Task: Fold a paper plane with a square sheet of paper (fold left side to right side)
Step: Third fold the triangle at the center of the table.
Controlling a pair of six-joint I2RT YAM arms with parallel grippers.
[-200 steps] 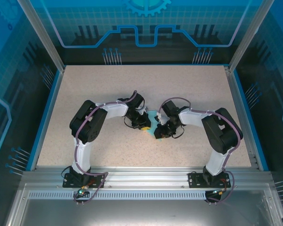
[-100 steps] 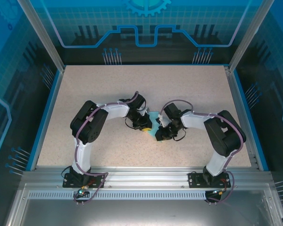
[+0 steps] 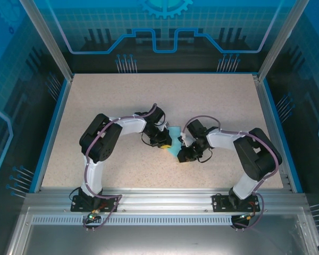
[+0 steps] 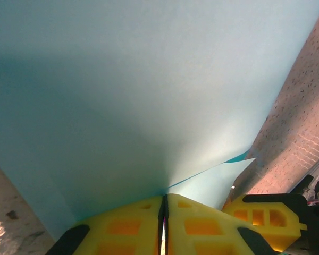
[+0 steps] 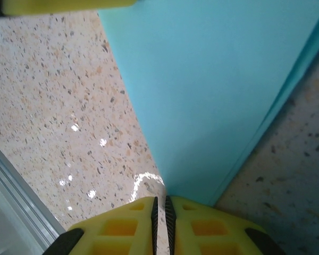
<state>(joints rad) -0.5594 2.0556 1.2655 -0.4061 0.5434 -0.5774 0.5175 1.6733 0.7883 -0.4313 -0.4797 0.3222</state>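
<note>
The square sheet of paper [image 3: 174,137] is turquoise and partly folded, lying mid-table between the two grippers. My left gripper [image 3: 163,142] is at its left edge. In the left wrist view the paper [image 4: 149,95] rises close to the camera in two layers that meet at my left gripper [image 4: 165,199], which is shut on it. My right gripper [image 3: 182,154] is at the paper's near end. Its jaws [image 5: 160,201] are together over bare table, and its right finger touches the narrow end of the folded paper [image 5: 212,79].
The speckled table [image 3: 122,106] has a blue rim and an aluminium rail [image 3: 159,199] along the near edge. The other arm's yellow finger [image 4: 266,215] sits close at the right of the left wrist view. Both grippers work within a hand's width of each other.
My right gripper has slid along the paper toward the near edge, its elbow swinging out to the right. The left gripper has barely moved and keeps its hold.
</note>
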